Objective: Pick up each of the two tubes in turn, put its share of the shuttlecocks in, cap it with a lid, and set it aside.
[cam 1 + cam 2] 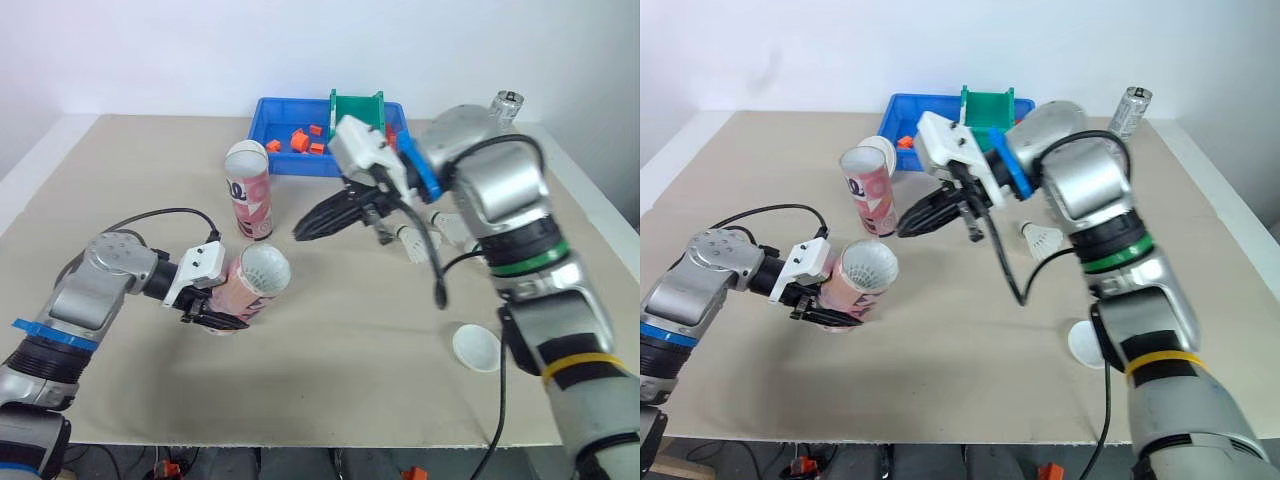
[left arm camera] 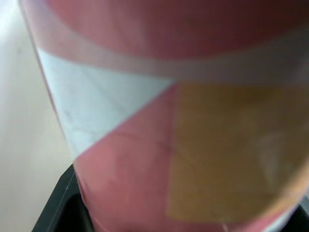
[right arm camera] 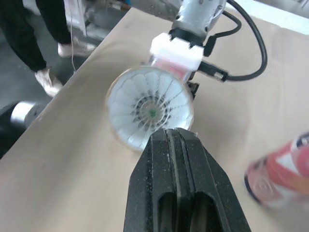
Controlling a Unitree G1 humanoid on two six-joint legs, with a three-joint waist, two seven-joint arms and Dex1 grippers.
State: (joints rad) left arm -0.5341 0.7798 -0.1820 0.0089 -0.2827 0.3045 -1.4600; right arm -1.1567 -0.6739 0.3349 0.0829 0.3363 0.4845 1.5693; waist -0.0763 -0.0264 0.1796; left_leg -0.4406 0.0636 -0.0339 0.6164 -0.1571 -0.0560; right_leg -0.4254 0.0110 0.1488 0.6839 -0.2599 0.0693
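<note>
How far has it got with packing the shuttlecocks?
Early on. The tube in the left gripper already holds a shuttlecock, uncapped. The right gripper, shut and empty, hovers by its mouth. Still to do: loose shuttlecocks and a lid lie on the table, and the second tube stands by the blue bin.

A plain white wall (image 1: 200,50) rises behind the evenly lit, beige, white-edged tabletop (image 1: 350,380), with grey floor (image 3: 12,82) beside it.

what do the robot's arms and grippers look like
Silver-grey shells, black joints. The left arm has a blue band; the right arm has blue, green and yellow bands. The left gripper and right gripper each have a white mount, black cable and black fingers.
</note>
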